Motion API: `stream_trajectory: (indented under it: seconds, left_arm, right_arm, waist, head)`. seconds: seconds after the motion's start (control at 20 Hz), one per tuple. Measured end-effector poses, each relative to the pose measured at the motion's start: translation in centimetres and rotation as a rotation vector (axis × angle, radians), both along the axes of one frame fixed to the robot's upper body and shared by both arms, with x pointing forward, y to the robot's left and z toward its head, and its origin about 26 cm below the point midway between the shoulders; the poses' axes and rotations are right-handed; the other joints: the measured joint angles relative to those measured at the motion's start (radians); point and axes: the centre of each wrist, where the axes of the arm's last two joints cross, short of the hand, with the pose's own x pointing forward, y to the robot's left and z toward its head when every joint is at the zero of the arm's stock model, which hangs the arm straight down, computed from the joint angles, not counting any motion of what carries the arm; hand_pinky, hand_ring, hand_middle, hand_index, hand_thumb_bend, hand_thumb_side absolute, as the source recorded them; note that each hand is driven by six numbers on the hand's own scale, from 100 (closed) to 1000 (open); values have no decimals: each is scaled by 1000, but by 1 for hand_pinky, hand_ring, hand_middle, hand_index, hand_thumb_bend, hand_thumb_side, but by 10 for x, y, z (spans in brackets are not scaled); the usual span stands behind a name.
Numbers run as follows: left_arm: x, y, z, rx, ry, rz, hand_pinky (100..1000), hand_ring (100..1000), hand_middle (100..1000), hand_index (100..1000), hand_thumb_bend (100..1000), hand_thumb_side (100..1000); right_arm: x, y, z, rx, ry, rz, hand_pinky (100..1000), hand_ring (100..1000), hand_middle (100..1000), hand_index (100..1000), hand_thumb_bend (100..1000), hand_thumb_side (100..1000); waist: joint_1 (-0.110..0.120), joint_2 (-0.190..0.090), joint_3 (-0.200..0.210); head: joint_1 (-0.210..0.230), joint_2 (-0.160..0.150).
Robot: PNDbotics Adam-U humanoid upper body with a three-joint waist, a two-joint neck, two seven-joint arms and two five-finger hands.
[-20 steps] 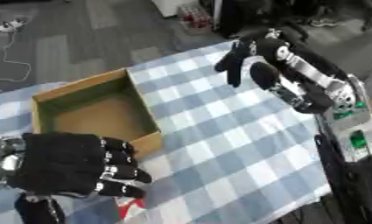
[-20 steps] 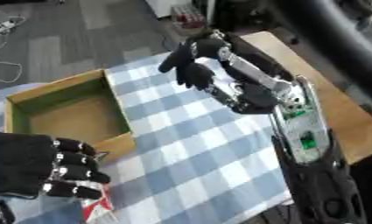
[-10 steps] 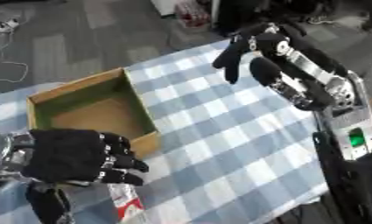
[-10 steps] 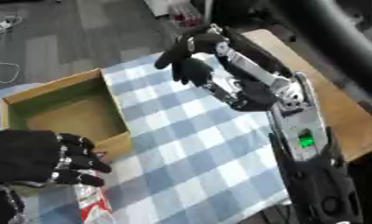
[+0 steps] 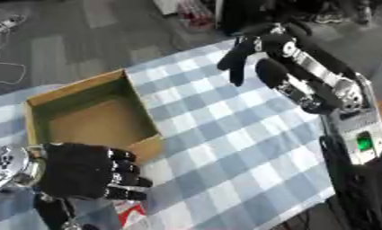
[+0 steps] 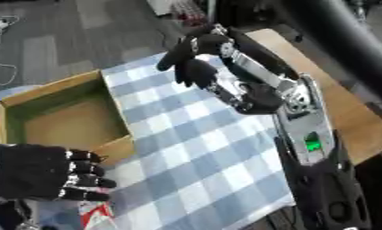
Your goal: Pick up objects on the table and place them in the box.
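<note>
An open cardboard box (image 5: 76, 87) with green inner walls stands on the left of the checked tablecloth (image 5: 225, 134), and nothing shows inside it. Just in front of its near corner is my left hand (image 5: 83, 177), black, with its fingers (image 5: 124, 180) stretched out. A red and white packet (image 5: 131, 214) pokes out from under those fingers; most of it is hidden by the hand. My right hand (image 6: 190, 60) hangs above the far end of the cloth, fingers relaxed and pointing down, holding nothing.
My right forearm (image 5: 319, 85) runs across the right side above the cloth. A bare wooden tabletop (image 6: 355, 121) shows beyond the cloth's right edge. Cables (image 5: 5, 22) lie on the grey floor at the far left.
The fingers of my left hand are still stretched out over the packet. The whole picture has shifted a little. My right hand stays raised at the far end.
</note>
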Motion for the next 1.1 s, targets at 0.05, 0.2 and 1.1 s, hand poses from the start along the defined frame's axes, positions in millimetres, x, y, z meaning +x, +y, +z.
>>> stream_trajectory:
  seconds: [0.05,0.2,1.1]
  left_arm:
    - [2,1,-3,-10,-5,-10,788,815,907,944,159,671]
    - [7,4,-11,-44,-28,-40,789,816,907,944,147,670]
    - [44,46,-30,-47,-429,-65,837,850,948,997,295,687]
  right_arm:
    - [0,0,0,2,0,1,453,413,465,737,100,1000]
    - [0,1,0,7,1,4,453,413,465,735,100,1000]
    - [0,4,2,15,-6,10,452,412,462,731,100,1000]
  waist:
    - [0,0,-1]
    - [0,1,-3]
    - [6,0,-7]
  head:
    - [0,0]
    - [0,0]
    - [0,0]
